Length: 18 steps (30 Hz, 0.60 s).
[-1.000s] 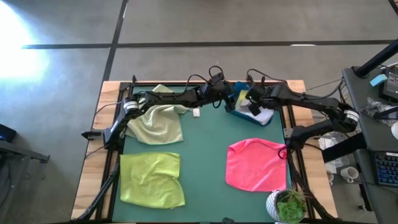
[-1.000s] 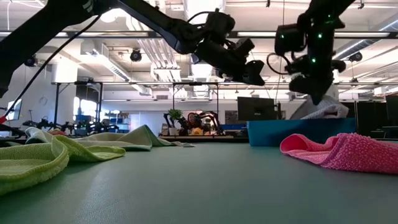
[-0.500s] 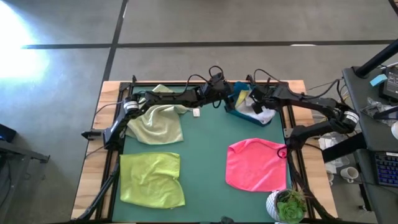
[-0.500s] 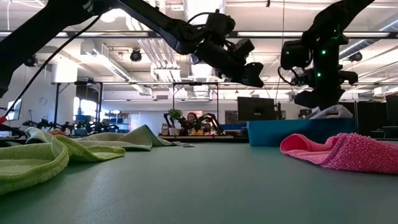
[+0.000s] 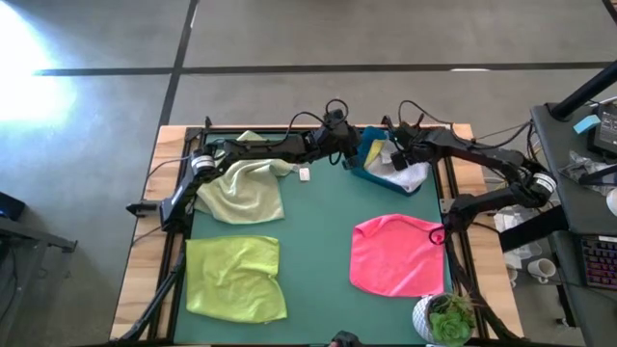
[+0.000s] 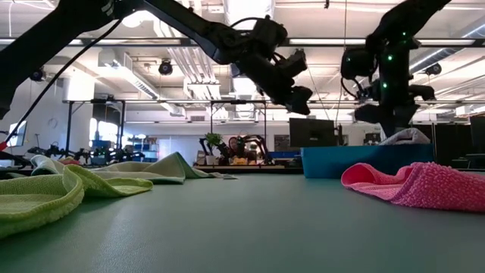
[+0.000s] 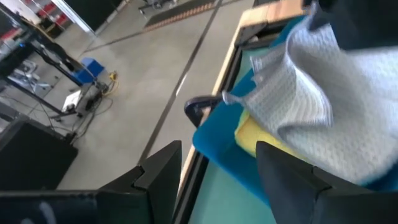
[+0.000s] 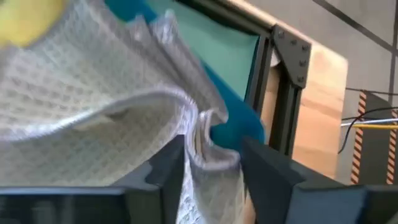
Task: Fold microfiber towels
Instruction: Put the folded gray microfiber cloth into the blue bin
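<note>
- Right gripper sits over the blue bin at the far right of the mat, fingers spread partway with the light grey towel's edge lying between them, not clamped. So you're mid-release: grey towel going into the bin on top of the yellow towel.
- A second ago those fingers were shut on the grey cloth and the gripper was slightly nearer the mat centre; it has since shifted over the bin and opened. The cloth sits lower in the low view now.
- Left gripper hangs half open and empty just beside the bin's near-left corner. It has barely moved, only tipped a little.
- To do this well: finish opening before you lift, then pull straight up. My read is the weave can snag on a fingertip and drag the fold open.
- Grey towel overhangs the bin's right rim; check it doesn't slide out once freed.
- Still on the mat: pale green towel rumpled far left, lime green towel flat near left, hot pink towel flat near right. None of these has moved.
- Likely next pick is the pink one, closest to the right arm.
</note>
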Available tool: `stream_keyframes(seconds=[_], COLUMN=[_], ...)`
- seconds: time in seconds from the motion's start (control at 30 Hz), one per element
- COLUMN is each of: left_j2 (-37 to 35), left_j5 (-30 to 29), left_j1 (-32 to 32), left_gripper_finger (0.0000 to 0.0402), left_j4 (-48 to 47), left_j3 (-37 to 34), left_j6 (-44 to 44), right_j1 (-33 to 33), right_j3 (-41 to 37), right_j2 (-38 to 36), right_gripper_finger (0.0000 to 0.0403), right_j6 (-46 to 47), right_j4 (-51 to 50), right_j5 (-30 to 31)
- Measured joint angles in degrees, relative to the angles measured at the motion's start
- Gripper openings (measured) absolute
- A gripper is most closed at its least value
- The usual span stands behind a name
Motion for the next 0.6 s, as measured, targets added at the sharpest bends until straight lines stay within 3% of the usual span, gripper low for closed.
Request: stream_keyframes(seconds=[0.23,0.43,0.6], left_j2=[-2.32,-7.18,-11.77], left_j5=[-0.15,-0.36,-0.95], left_j1=[0.02,0.00,0.22], left_gripper_finger=[0.0191,0.0191,0.0191], left_j4=[-6.23,-13.20,-17.27], left_j3=[0.08,-0.04,-0.79], left_j6=[-0.30,-0.60,-1.86], right_j1=[-1.18,-1.14,-1.05], right_j3=[9.01,12.76,12.17], right_j2=[0.00,-0.07,-0.04], right_gripper_finger=[0.0202,0.0201,0.0195], right_j6=[-3.04,-5.85,-5.90], right_j4=[-6.27,-4.34,-4.70], right_j5=[-0.45,-16.79,-23.16])
